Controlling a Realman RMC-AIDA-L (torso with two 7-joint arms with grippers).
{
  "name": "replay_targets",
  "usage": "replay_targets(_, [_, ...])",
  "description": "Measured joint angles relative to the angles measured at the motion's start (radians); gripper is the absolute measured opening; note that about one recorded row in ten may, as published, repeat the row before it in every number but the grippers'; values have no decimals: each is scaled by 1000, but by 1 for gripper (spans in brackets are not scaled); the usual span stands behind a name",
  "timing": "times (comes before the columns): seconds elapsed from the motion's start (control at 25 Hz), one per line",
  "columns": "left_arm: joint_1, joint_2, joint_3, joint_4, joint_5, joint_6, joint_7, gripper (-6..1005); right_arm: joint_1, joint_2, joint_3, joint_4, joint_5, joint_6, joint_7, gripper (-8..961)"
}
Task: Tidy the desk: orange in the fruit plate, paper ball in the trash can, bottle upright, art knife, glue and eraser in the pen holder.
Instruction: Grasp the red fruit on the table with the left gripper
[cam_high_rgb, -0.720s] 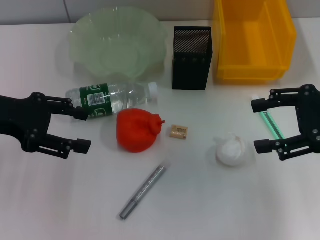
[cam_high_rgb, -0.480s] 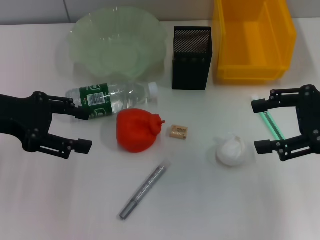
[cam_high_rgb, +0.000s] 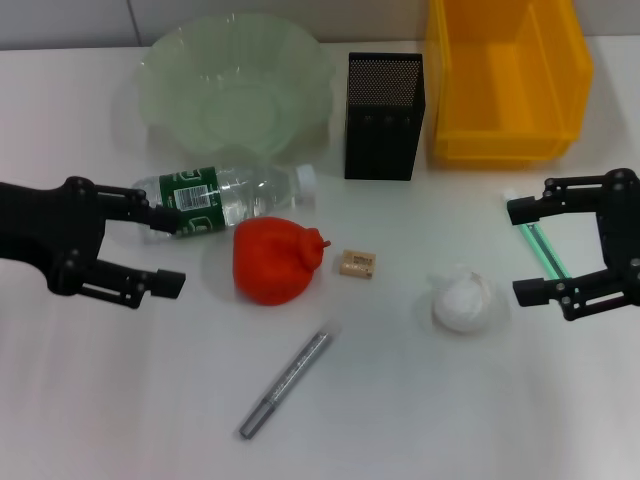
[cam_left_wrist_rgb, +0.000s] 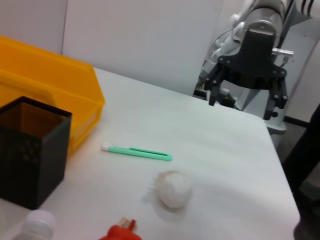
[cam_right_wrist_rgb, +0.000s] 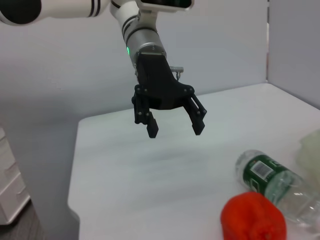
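Left hand, spread wide, hovers beside the orange.

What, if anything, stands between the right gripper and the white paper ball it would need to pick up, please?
Nothing visible does. The right gripper hangs with its fingers open on the robot's right of the crumpled white paper ball, with only bare white table between them. The slim green art knife lies under the gripper, not in the gap.

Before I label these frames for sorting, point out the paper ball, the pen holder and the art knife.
paper ball (cam_high_rgb: 464, 302), head view, middle of the crumpled wad.
pen holder (cam_high_rgb: 383, 130), head view, front mesh wall.
art knife (cam_left_wrist_rgb: 137, 151), left wrist view, middle of the green handle.
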Motion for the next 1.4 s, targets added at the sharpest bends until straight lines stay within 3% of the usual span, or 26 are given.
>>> replay_targets(0.24, [-17, -15, 3, 2, 1, -57, -3, 830, -14, -16, 13, -37, -22, -2, 38, 841])
replay_targets(0.28, [-20, -31, 7, 2, 1, -99, 2, 830, -16, -19, 13, -45, -26, -4, 46, 841])
replay_targets(0.32, [-25, -65, 25, 2, 4, -173, 21, 830, -18, -21, 13, -54, -31, -7, 55, 841])
replay_targets(0.52, [-43, -123, 98, 4, 48, -285, 33, 829, -20, -24, 13, -108, -63, -8, 88, 841])
replay_targets(0.6, [-48, -132, 103, 4, 59, -298, 32, 829, -17, -24, 12, -112, -67, -8, 94, 841])
replay_targets(0.64, [-61, -162, 110, 8, 94, -337, 34, 829, -15, -24, 10, -113, -70, -8, 97, 841])
replay_targets(0.72, [-66, -174, 119, 8, 112, -370, 36, 829, -13, -24, 7, -113, -74, -8, 100, 841])
replay_targets(0.96, [-72, -181, 192, -25, 110, -508, 35, 829, -13, -19, 4, -114, -77, -1, 101, 841])
replay_targets(1.4, [-69, -179, 264, -46, 117, -589, 34, 826, -20, -19, 11, -114, -109, -8, 101, 842])
